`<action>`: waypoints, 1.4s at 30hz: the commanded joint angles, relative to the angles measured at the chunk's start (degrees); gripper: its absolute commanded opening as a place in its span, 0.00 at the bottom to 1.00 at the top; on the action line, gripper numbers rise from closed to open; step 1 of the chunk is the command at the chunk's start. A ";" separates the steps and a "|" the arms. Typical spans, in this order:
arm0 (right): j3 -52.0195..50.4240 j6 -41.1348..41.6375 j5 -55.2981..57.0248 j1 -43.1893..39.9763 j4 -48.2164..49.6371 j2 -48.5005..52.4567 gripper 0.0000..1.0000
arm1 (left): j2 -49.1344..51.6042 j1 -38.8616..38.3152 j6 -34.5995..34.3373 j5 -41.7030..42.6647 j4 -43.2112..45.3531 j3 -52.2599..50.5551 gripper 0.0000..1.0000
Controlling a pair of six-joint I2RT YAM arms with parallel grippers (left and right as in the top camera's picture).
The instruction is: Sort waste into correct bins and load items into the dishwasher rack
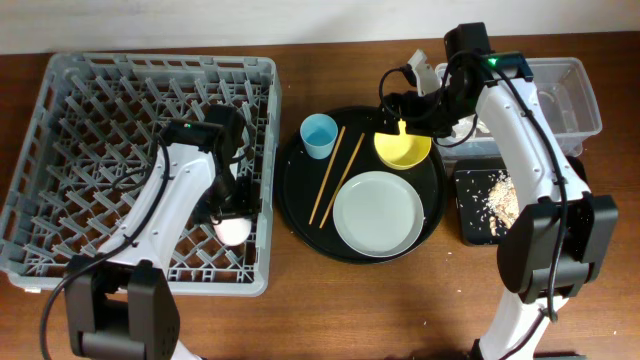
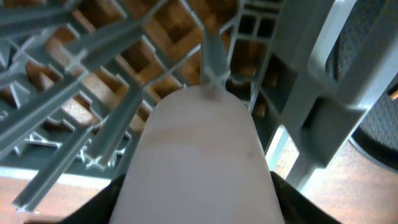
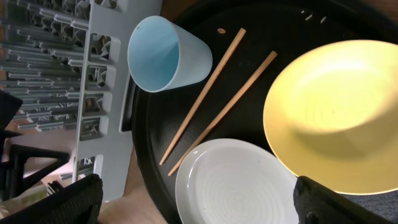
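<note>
My left gripper (image 1: pixel 226 207) is inside the grey dishwasher rack (image 1: pixel 160 62), opening to release the pale pink cup (image 1: pixel 233 231). In the left wrist view the cup (image 2: pixel 199 155) fills the space between the fingers (image 2: pixel 199 208), and its far end touches a rack peg (image 2: pixel 214 59). My right gripper (image 1: pixel 405 112) is open and empty, just above the far rim of the yellow bowl (image 1: pixel 402 150). The right wrist view shows the bowl (image 3: pixel 336 112), light-blue cup (image 3: pixel 165 53), chopsticks (image 3: pixel 211 99) and grey-green plate (image 3: pixel 236 186) below the spread fingers (image 3: pixel 211 199).
The blue cup (image 1: pixel 319 135), chopsticks (image 1: pixel 335 175) and plate (image 1: pixel 378 213) lie on the round black tray (image 1: pixel 295 215). A clear tub (image 1: pixel 575 95) stands at the back right. A black rectangular tray (image 1: pixel 470 215) in front of it holds food scraps (image 1: pixel 500 195).
</note>
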 commanded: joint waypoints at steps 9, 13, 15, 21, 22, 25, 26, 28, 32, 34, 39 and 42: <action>0.09 -0.44 0.31 0.24 -0.31 0.04 0.98 | -0.15 -0.33 0.15 1.73 6.10 -0.76 0.86; 0.09 -0.44 0.31 0.24 -0.57 0.04 0.98 | 0.87 -0.33 1.55 1.66 12.17 -0.76 0.86; 0.09 -0.46 0.66 0.24 -0.96 0.04 0.98 | 3.28 -0.33 1.66 1.53 12.13 -0.79 0.86; 0.09 -0.46 1.16 0.24 -1.18 0.04 0.99 | 7.65 -0.33 1.66 1.70 15.17 -0.79 0.86; 0.09 -0.44 1.16 0.24 -1.18 0.04 0.98 | 7.65 -0.33 1.66 1.70 16.02 -0.79 0.86; 0.09 -0.46 1.16 0.24 -1.18 0.04 0.98 | 7.65 -0.33 1.66 1.68 18.93 -0.79 0.86; 0.09 -0.46 1.16 0.24 -1.20 0.04 0.98 | 7.65 -0.33 1.66 1.68 19.85 -0.79 0.86; 0.09 -0.46 1.16 0.24 -1.27 0.04 0.98 | 7.65 -0.33 1.66 1.68 21.42 -0.79 0.86; 0.09 -0.46 1.16 0.24 -1.09 0.04 0.98 | 7.52 -0.28 1.66 1.86 20.55 1.55 0.86; 0.09 -0.44 1.14 0.24 -0.42 0.04 0.98 | 7.32 -0.11 3.19 2.19 15.23 8.96 0.86; 4.17 -0.39 1.14 -1.70 -0.96 -0.37 0.99 | 7.54 -1.60 7.50 2.97 10.01 30.16 0.93; 10.91 1.09 2.97 -4.70 -4.15 -1.46 0.98 | 9.79 -1.97 9.18 8.28 16.96 30.93 0.93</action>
